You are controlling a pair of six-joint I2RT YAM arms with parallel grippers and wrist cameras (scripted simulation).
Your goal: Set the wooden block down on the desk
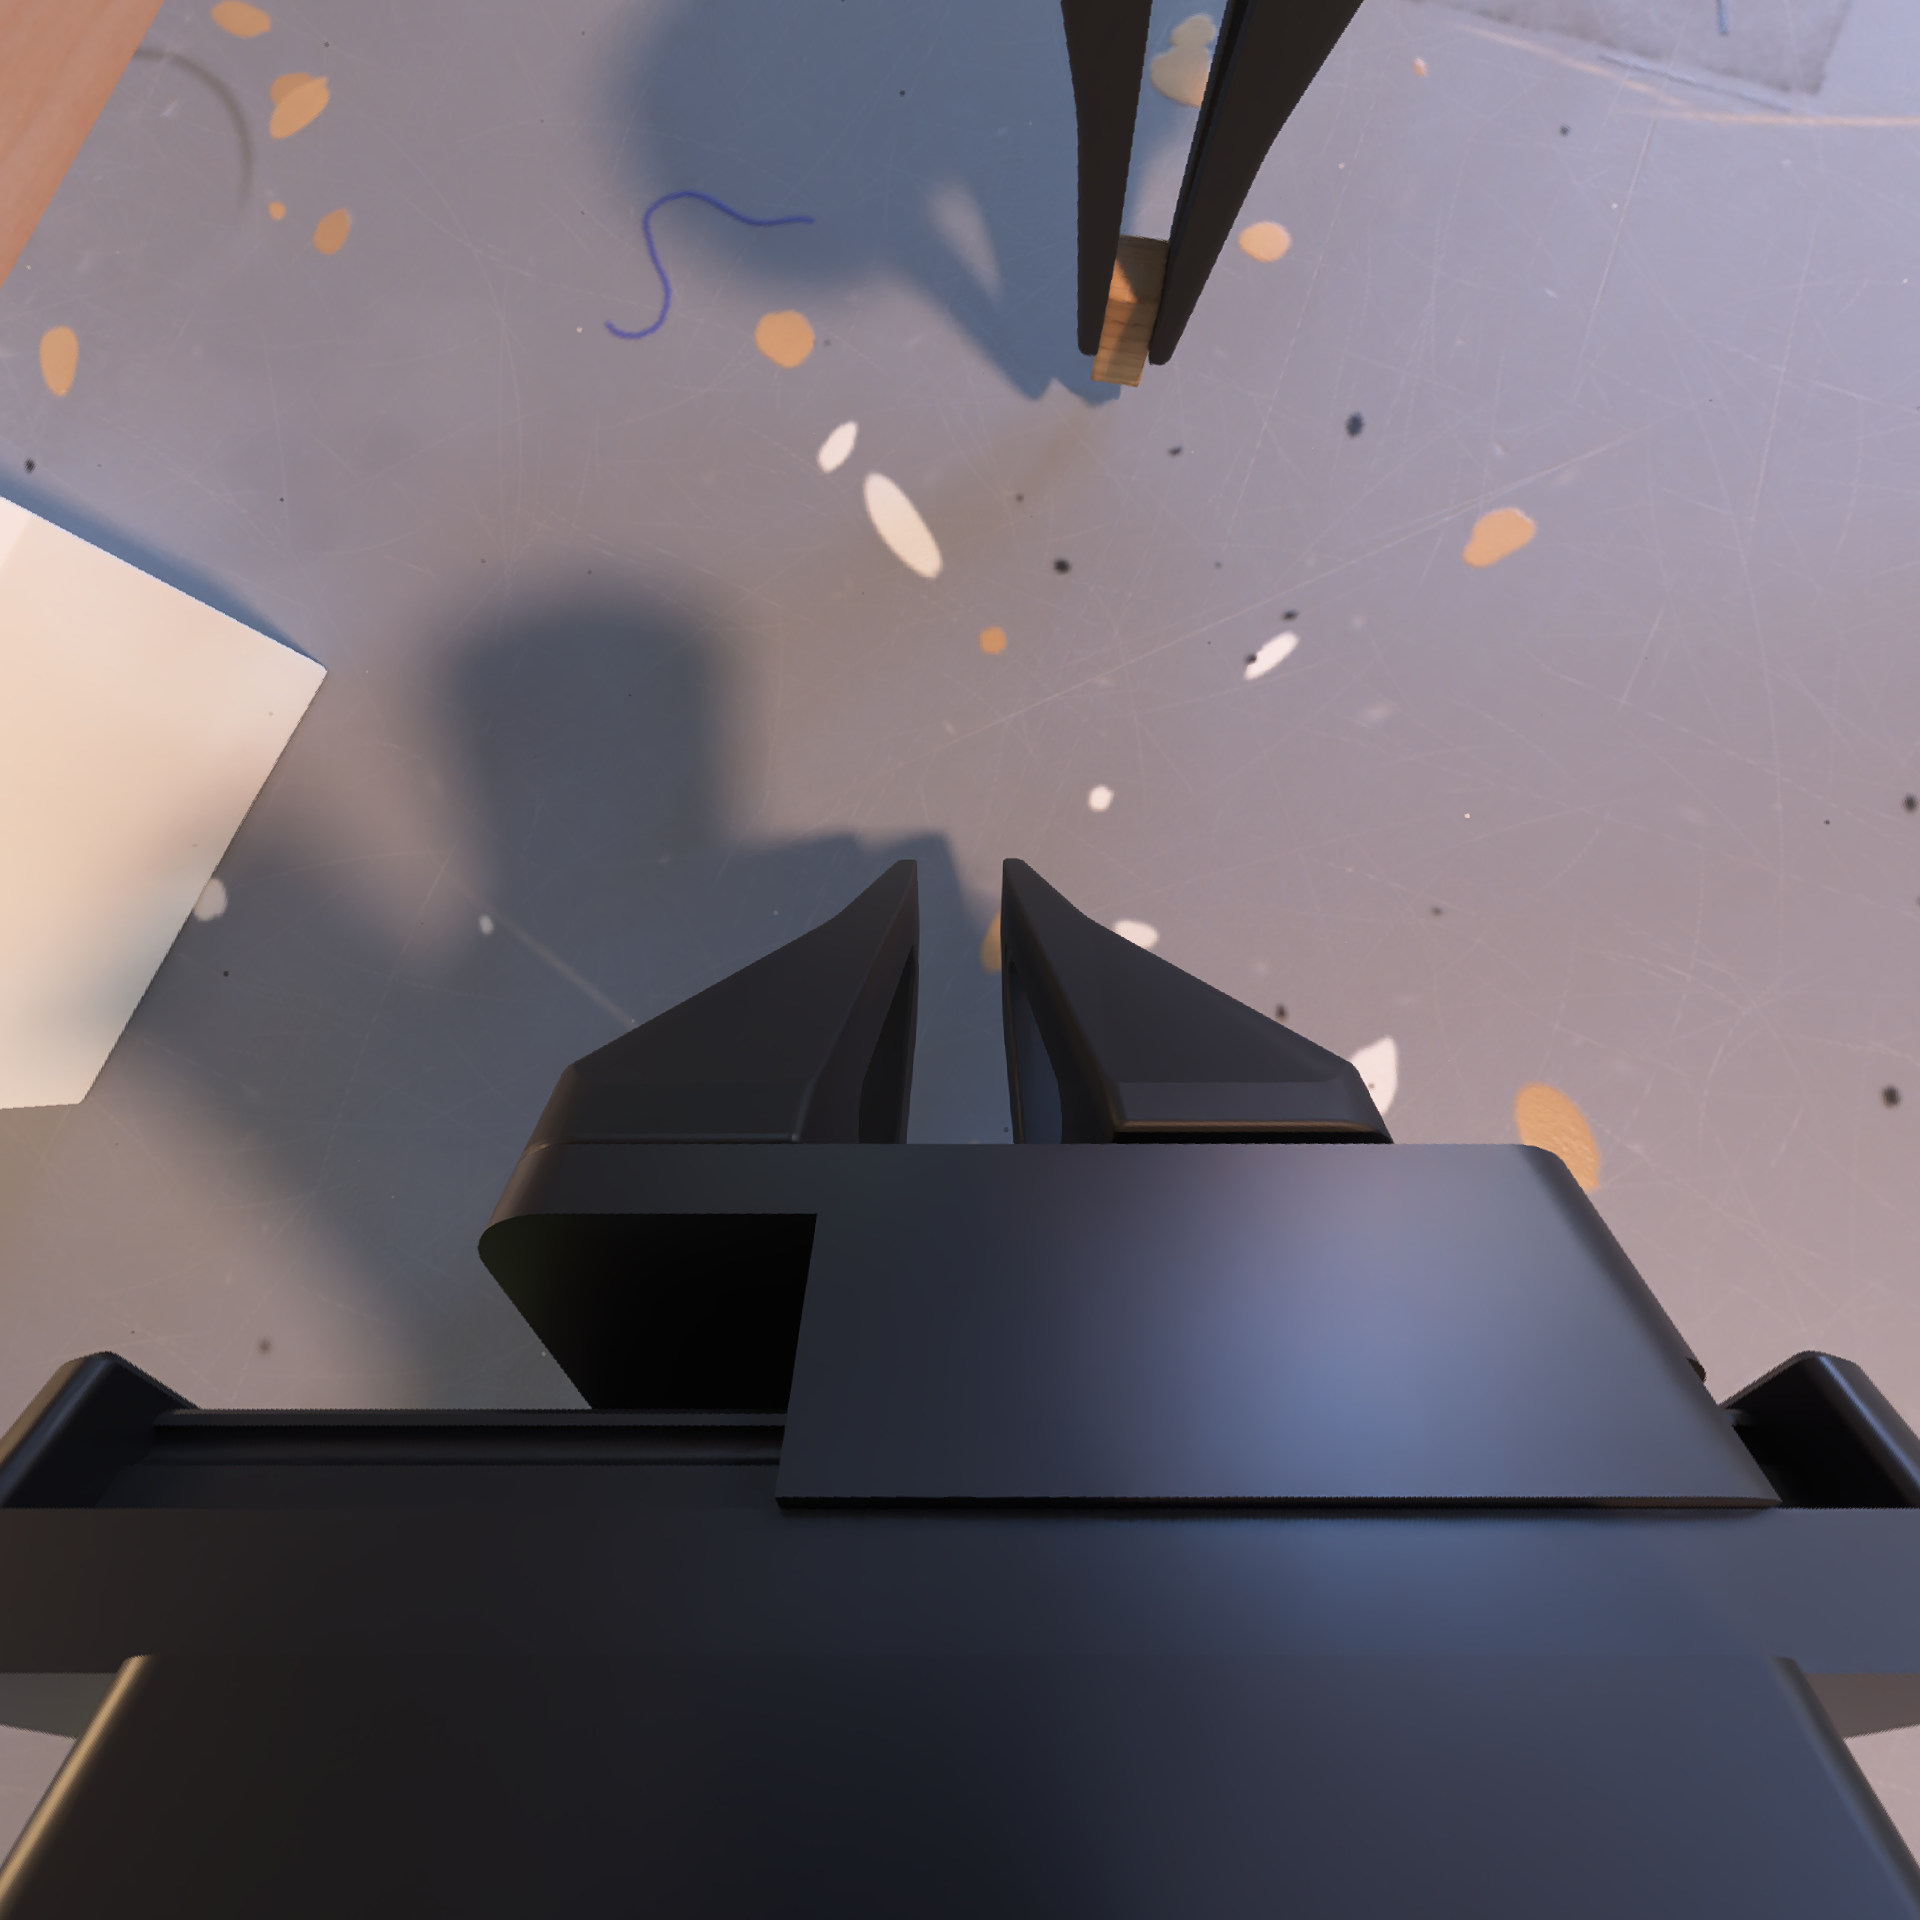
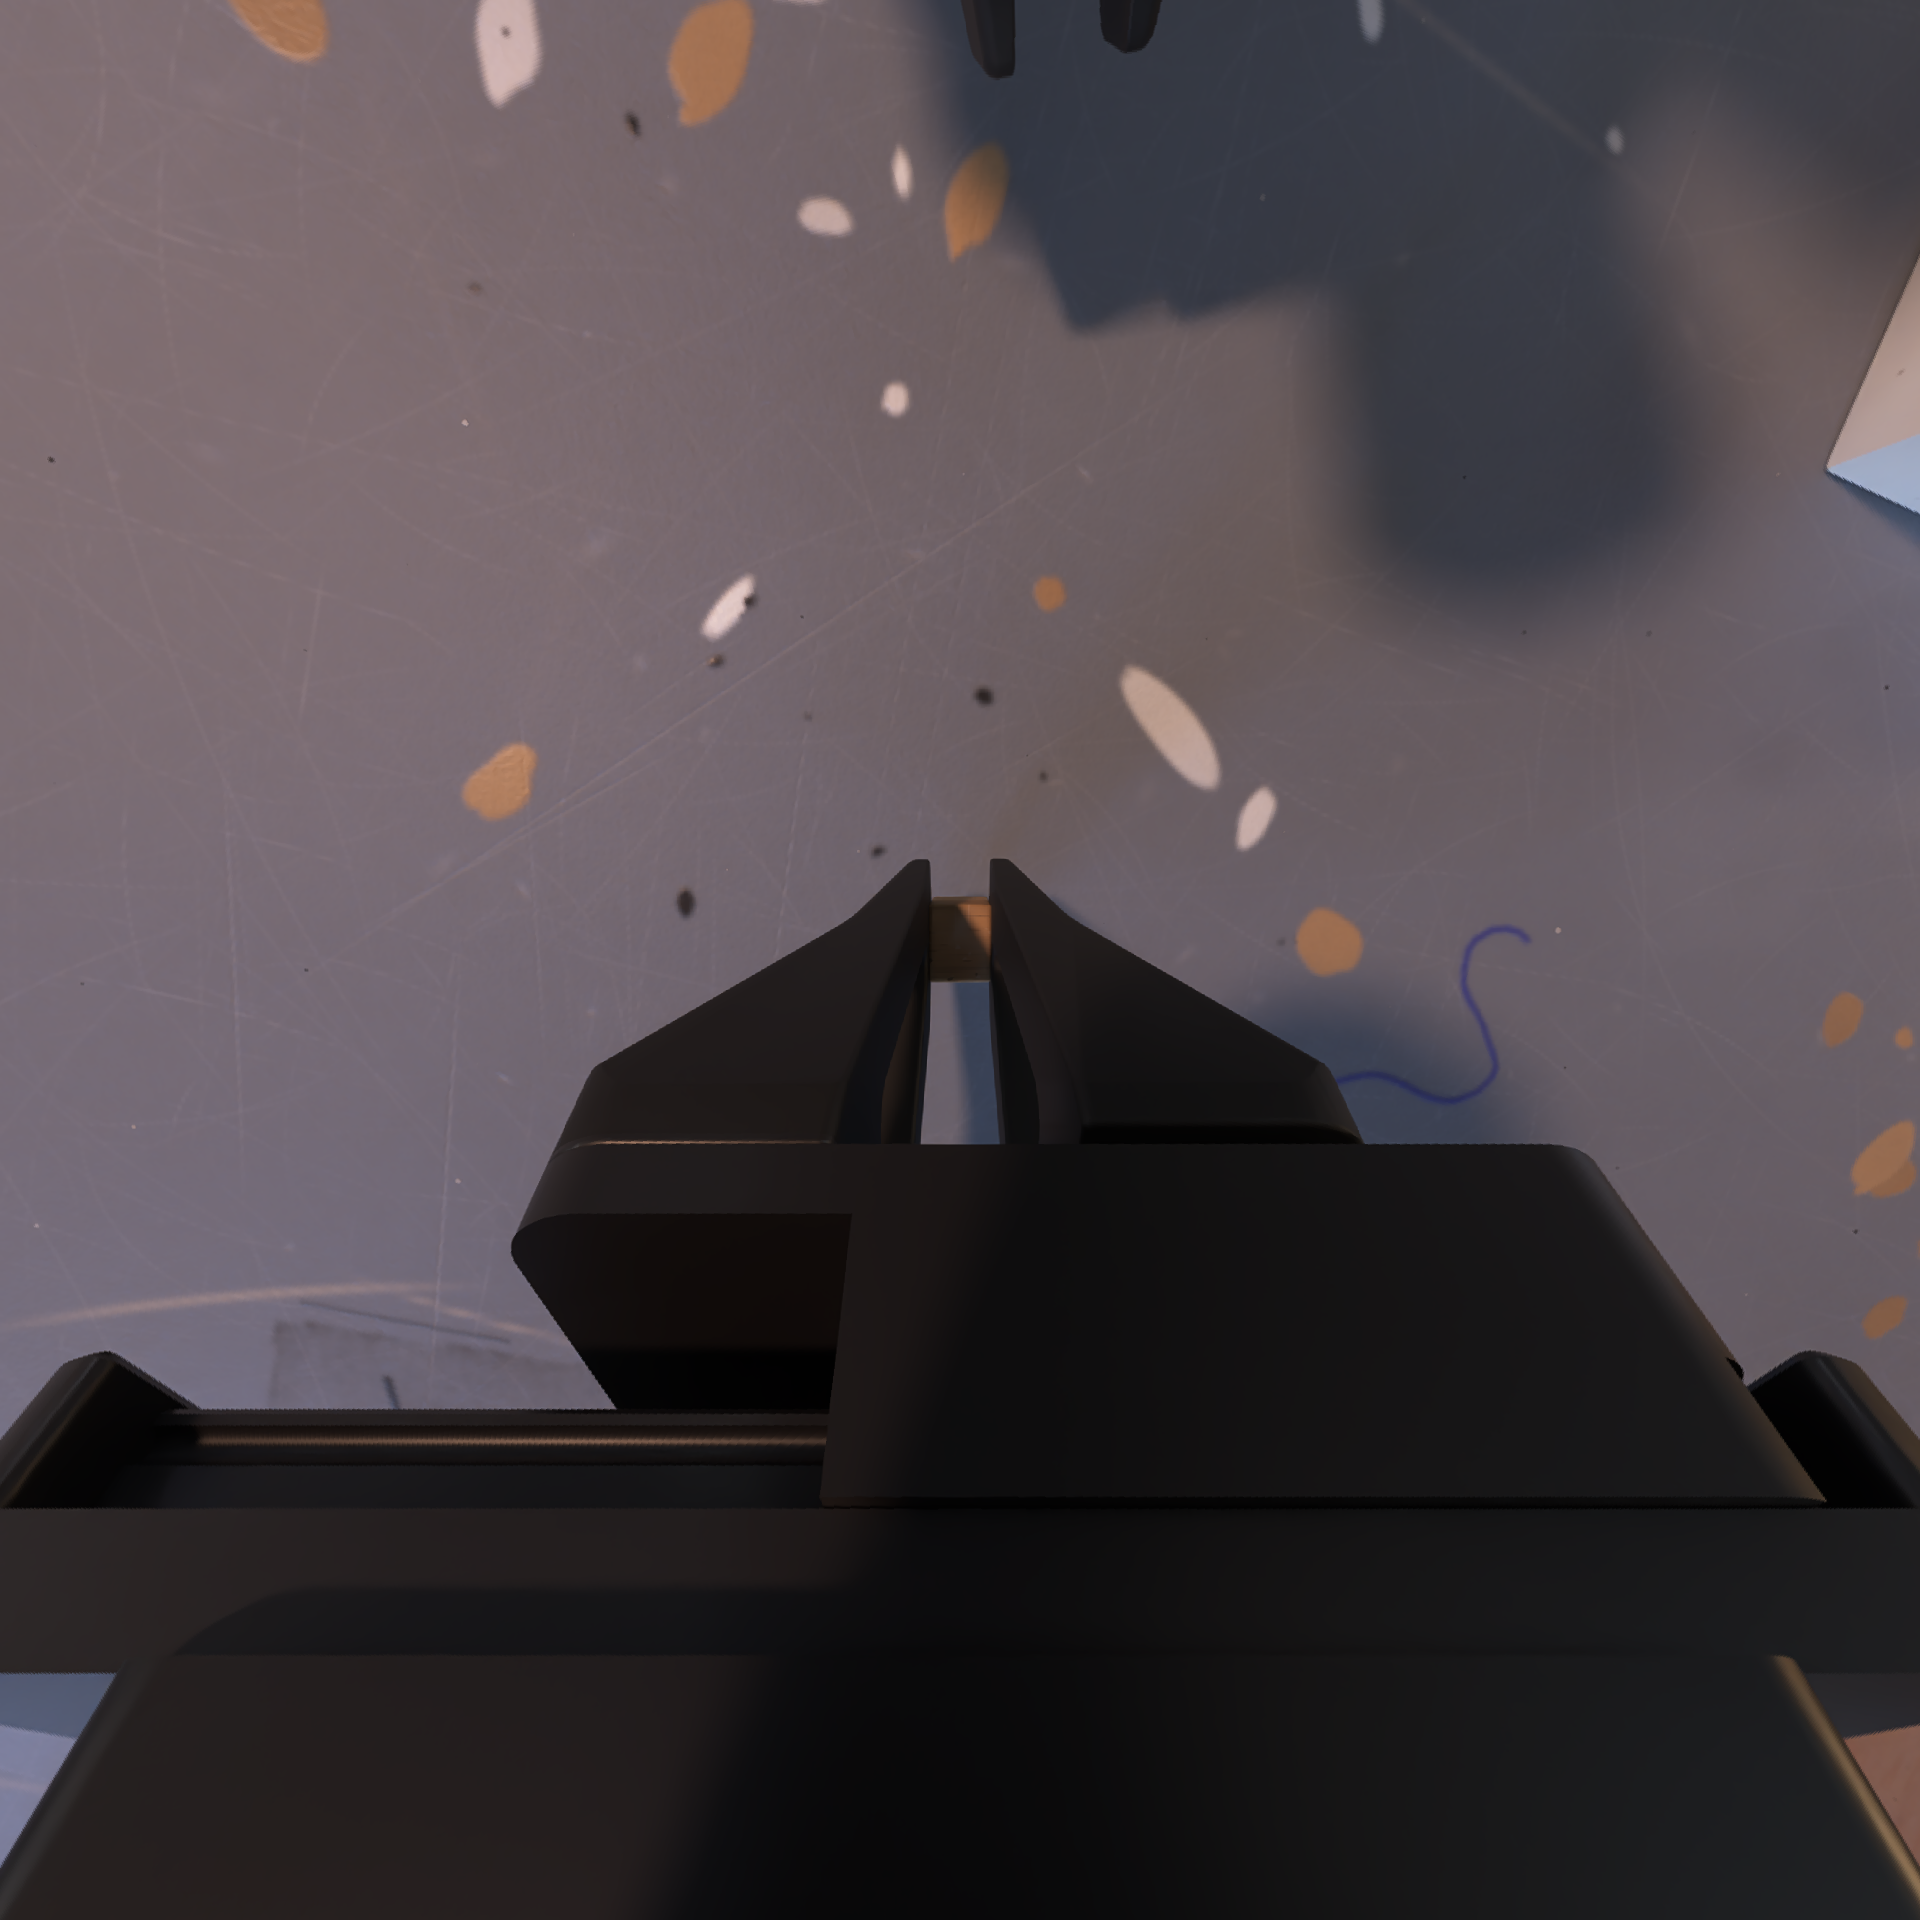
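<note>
We look down along two black two-finger grippers over a scratched grey desk (image 1: 1351, 727) flecked w/ tan and white paint-like spots.

Right wrist view: the right gripper (image 2: 960, 883) is clamped on a small pale wooden block (image 2: 960, 938), which sits between the fingers (image 2: 902, 966) near their tips, both inner faces touching it. The block is low over the desk, approx. at its surface; whether it actually touches we cannot tell. A thin blue squiggly line (image 2: 1475, 1029) marks the desk just right of this gripper, and the corner of a white box (image 2: 1891, 416) shows at the right edge.

Left wrist view: the left gripper (image 1: 959, 883) holds nothing, its fingers narrow w/ only a slim gap between them, hovering above bare desk. Farther ahead, top centre-right, we see the right gripper (image 1: 1120, 348) coming down from the top edge, the wooden block (image 1: 1122, 332) pinched at its tips and poking out a little below them (its dark shadow lies just beside it on the desk). The blue squiggly line (image 1: 675, 260) is left of that, the white box (image 1: 114, 790) at the left edge, and a reddish-brown wooden strip (image 1: 52, 114) fills the top-left corner.

The two grippers are well apart.
</note>
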